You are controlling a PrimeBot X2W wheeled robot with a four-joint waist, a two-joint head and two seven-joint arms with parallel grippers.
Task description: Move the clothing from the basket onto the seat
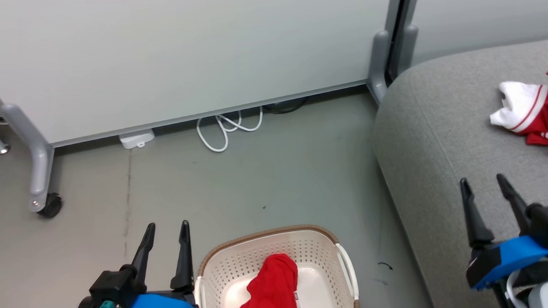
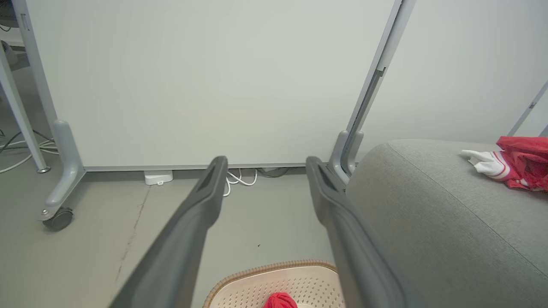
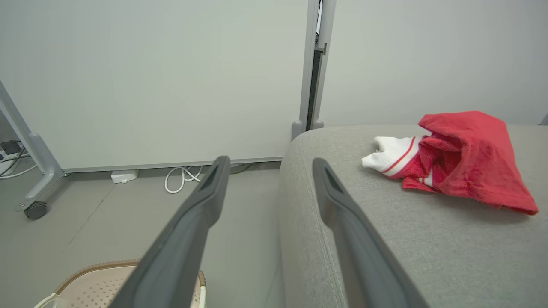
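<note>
The left hand (image 1: 168,224) stands wide, its two dark fingers pointing up the head view with nothing between them. It is just left of the laundry basket (image 1: 268,231), which sits on the grey floor (image 1: 280,182). A red garment (image 1: 274,290) lies heaped inside the basket, running off the bottom edge of the head view. It is to the right of the left hand and lower than its fingertips, and the fingers do not touch it. In the left wrist view, the basket's far rim and the top of this garment show low between the two fingers.

The right hand (image 1: 482,178) is also spread wide and empty, showing against the near part of the light grey sofa (image 1: 432,131). A red-and-white garment (image 1: 539,107) lies crumpled on the sofa, beyond this hand and off to its right, well apart from the fingertips. Its white striped part is turned toward the basket side.

Behind stand a pale partition panel (image 1: 179,51) on a caster (image 1: 49,205), with a white cable (image 1: 228,128) looped at its foot.
</note>
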